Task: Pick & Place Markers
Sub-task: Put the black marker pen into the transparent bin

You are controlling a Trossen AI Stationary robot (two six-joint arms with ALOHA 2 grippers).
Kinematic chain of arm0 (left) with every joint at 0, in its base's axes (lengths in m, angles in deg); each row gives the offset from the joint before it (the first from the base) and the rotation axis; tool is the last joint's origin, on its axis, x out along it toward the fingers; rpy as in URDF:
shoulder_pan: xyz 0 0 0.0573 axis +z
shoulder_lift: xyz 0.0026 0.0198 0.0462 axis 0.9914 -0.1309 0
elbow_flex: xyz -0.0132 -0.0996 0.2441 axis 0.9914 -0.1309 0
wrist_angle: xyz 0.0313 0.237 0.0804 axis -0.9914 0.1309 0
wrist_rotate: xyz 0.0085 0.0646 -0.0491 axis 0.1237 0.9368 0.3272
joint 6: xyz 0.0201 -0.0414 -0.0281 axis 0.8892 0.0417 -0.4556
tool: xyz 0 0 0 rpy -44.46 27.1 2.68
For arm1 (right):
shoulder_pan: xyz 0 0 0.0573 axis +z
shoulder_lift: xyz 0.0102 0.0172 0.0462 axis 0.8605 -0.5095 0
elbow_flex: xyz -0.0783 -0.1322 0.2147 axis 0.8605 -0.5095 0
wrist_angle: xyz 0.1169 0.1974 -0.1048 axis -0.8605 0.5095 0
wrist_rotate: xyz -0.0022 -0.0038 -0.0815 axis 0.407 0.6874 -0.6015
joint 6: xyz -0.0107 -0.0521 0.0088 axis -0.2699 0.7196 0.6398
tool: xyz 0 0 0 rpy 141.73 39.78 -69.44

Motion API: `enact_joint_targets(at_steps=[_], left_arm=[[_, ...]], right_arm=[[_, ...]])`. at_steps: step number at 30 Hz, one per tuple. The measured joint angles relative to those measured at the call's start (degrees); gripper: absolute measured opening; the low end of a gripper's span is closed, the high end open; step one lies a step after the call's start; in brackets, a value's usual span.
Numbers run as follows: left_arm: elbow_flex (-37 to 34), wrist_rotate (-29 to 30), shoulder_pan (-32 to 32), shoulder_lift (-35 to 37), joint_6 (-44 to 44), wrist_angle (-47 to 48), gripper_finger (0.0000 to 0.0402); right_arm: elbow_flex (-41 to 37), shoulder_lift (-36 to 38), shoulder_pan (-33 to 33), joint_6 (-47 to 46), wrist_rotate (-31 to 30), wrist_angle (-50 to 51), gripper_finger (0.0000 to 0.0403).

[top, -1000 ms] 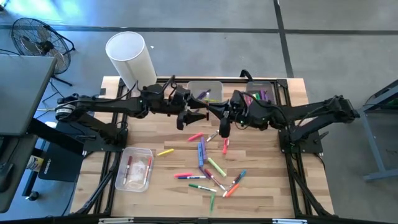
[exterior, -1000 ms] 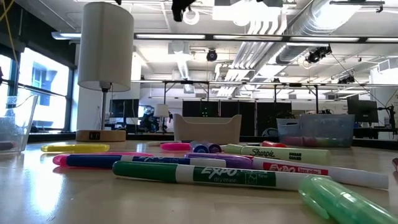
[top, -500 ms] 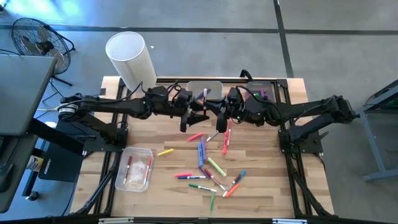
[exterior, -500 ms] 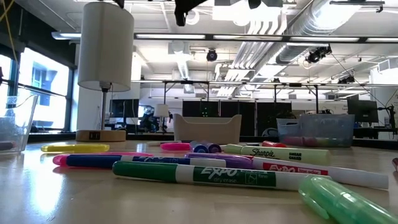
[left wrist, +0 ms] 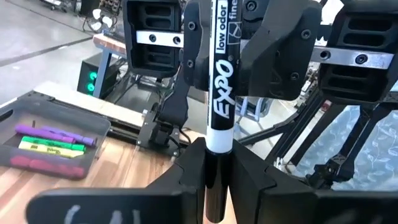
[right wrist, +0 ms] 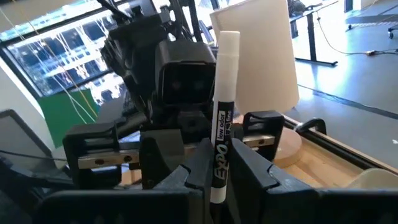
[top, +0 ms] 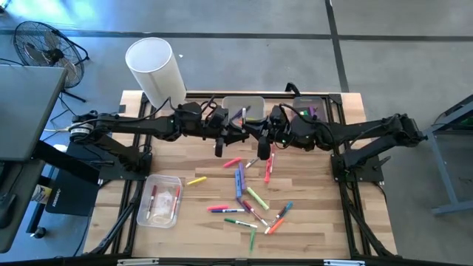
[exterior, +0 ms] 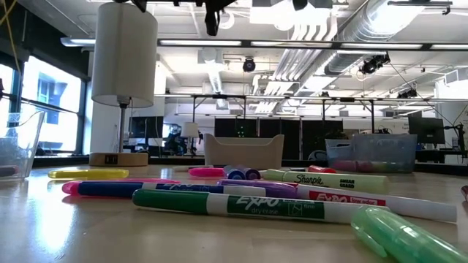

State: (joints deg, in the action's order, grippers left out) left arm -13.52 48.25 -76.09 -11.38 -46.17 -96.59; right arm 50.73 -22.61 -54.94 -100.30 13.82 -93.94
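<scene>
A white-barrelled dry-erase marker with a black cap [left wrist: 221, 93] sits pinched between both hands, above the counter [top: 310, 214]. The left hand [top: 235, 135] clamps one end, the right hand [top: 260, 138] the middle. Some markers lie in the clear bins [top: 307, 112]; over a dozen loose markers [top: 247, 196] remain below, so much is left.

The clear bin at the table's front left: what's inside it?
Inside the clear bin, the high view shows a couple of red-tipped markers lying lengthwise. Glare on the plastic hides whether more lie beside them.

markers [top: 247, 193] crowd table centre, bare wood [top: 318, 214] right
</scene>
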Motion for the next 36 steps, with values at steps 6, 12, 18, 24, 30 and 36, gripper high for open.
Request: enact_joint_targets(at_steps=[6, 12, 18, 24, 30, 36], left_arm=[[0.0, 0.7, 0.0, 0.2, 0.1, 7.6, 0.0037], [2.4, 4.3, 1.7, 6.8, -2.0, 28.2, 0.0037], [5.2, 13.2, -0.5, 16.2, -14.0, 56.4, 0.0038], [5.0, 25.0, -16.8, 22.8, -41.6, 77.3, 0.0039], [5.0, 35.0, -43.8, 19.8, -74.8, 86.7, 0.004], [5.0, 31.9, -61.4, 8.7, -104.1, 89.1, 0.0041]], right_arm=[[0.0, 2.0, -0.1, 0.0, -1.3, 7.1, 0.0094], [0.0, 8.2, 0.2, -4.6, -1.5, 26.4, 0.0129], [-3.0, 12.0, 1.2, -13.8, -3.2, 41.5, 0.0129], [-11.7, 13.3, 1.7, -17.2, -2.5, 39.2, 0.0129], [-18.1, 13.7, 1.6, -16.6, 2.3, 30.0, 0.0129], [-19.7, 13.7, 1.6, -13.7, 5.5, 23.4, 0.0129]])
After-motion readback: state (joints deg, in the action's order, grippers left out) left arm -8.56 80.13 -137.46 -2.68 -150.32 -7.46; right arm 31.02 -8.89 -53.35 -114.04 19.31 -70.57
